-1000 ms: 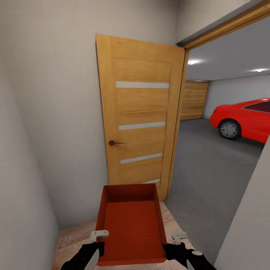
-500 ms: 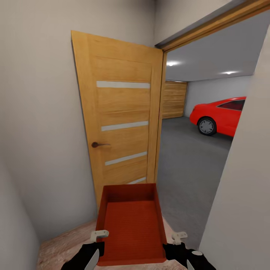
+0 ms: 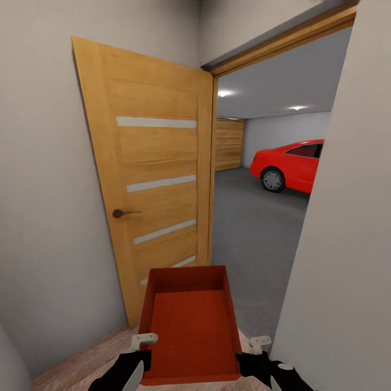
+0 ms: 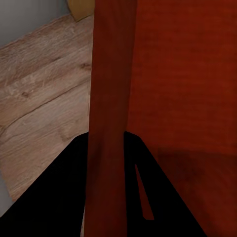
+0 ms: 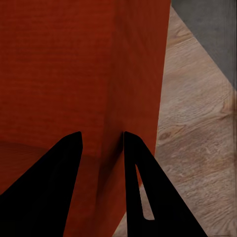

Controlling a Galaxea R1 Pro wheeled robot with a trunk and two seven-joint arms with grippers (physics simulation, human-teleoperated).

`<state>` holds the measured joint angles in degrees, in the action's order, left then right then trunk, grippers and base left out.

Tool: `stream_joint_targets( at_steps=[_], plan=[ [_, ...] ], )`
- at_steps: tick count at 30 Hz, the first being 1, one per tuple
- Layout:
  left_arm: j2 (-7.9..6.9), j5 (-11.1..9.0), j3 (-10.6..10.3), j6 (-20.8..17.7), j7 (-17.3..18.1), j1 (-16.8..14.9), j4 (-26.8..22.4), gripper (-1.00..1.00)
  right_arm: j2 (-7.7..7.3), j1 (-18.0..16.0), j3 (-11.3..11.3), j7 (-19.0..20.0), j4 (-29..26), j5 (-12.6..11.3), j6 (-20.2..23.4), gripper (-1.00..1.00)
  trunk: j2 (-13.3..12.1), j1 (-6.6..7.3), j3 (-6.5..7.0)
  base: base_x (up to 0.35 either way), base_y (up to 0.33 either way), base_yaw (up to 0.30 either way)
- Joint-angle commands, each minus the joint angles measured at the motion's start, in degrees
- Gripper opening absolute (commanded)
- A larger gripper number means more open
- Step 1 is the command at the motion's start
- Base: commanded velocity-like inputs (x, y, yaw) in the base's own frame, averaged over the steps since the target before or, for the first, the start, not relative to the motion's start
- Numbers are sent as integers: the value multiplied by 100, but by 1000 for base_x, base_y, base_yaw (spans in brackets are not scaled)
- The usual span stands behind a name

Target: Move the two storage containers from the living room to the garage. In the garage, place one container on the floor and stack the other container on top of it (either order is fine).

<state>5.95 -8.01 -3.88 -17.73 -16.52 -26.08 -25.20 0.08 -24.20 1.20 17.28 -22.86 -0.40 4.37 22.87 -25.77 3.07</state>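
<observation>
I hold a container [image 3: 190, 326] out in front of me, my left gripper [image 3: 136, 358] on its left wall and my right gripper [image 3: 255, 355] on its right wall, each with a finger either side of the wall. Under it is plank floor [image 3: 87, 364]. Ahead to the left an open door [image 3: 152, 184] stands against the wall [image 3: 43, 217]. Right of the door, the doorway leads into the garage [image 3: 255, 217], where a car [image 3: 290, 165] stands far right and a slatted door [image 3: 229, 144] lies at the back. Another wall [image 3: 347, 244] is close on my right.
</observation>
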Motion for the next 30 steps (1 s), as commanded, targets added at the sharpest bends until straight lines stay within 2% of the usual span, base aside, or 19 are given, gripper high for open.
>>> stream_joint_targets(
  at_steps=[1, 22, 30],
  plan=[
    [-57, 116, 212, 490, -53, -2, -29, -100, -6, 3, 29, 169, -1, -30, 38, -100, 5, -2, -3, 0, 28, -257],
    [-55, 116, 212, 484, -53, -2, -29, -100, -8, 3, 29, 170, -2, -34, 38, -100, 5, -2, -3, 4, 4, -15],
    [-59, 116, 212, 481, -53, -4, -29, -100, -8, 3, 29, 170, 1, -39, 38, -100, 5, -2, -3, 248, 109, 0]
  ],
)
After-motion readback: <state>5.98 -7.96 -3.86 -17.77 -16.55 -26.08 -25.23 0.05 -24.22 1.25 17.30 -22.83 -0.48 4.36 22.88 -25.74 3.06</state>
